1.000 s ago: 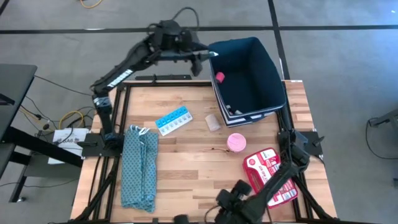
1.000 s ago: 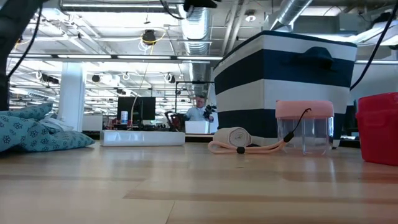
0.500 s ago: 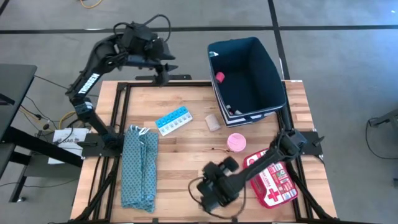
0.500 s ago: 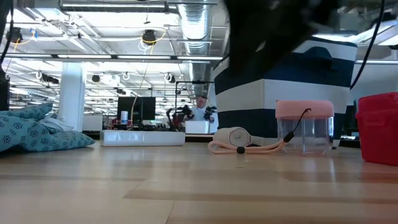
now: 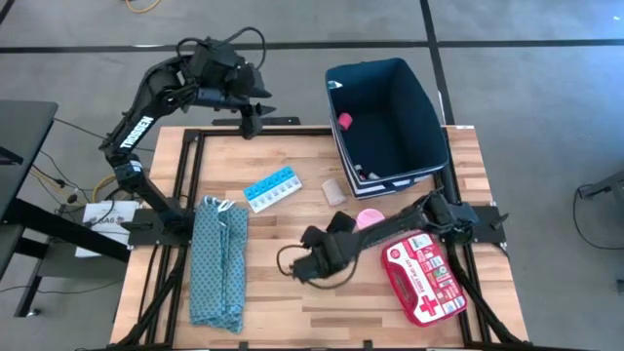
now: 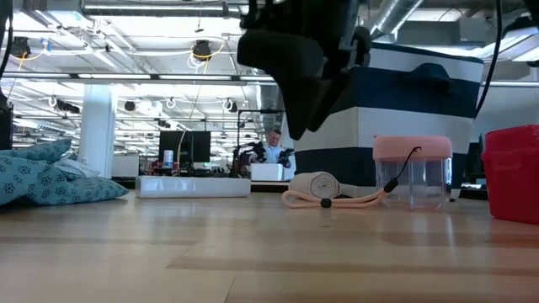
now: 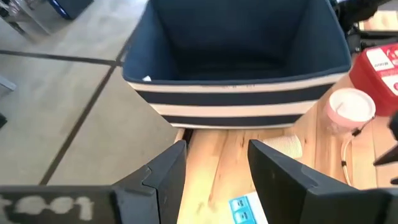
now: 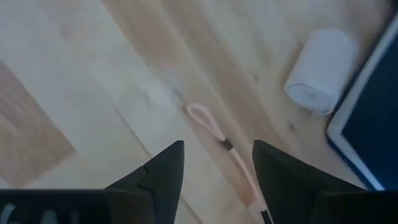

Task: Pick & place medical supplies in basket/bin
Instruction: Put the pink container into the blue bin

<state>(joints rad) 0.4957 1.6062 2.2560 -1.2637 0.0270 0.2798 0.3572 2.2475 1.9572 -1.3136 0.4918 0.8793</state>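
The navy bin [image 5: 385,122] stands at the table's far right, with a small pink cube [image 5: 344,121] inside; its striped wall shows in the left wrist view [image 7: 236,99]. On the table lie the light blue pill organizer [image 5: 271,188], the beige bandage roll [image 5: 334,191], the clear pink-lidded jar with its pink cord [image 8: 214,134], and the red-and-white first aid pouch [image 5: 421,278]. My right gripper [image 5: 336,227] is open and empty, above the cord, left of the jar. My left gripper [image 5: 255,119] is open and empty above the table's far edge, left of the bin.
A folded teal patterned cloth [image 5: 219,258] lies along the table's left side. The right arm stretches low across the table from its base [image 5: 463,222], partly covering the jar. Bare wood lies in the near middle. A person shows far off in the low view [image 6: 271,150].
My left gripper has drawn back from above the bin's far-left corner toward the table's left, to the far edge, and stays open. My right gripper has gone from the near edge up the table toward the pink-lidded jar, uncovering the first aid pouch.
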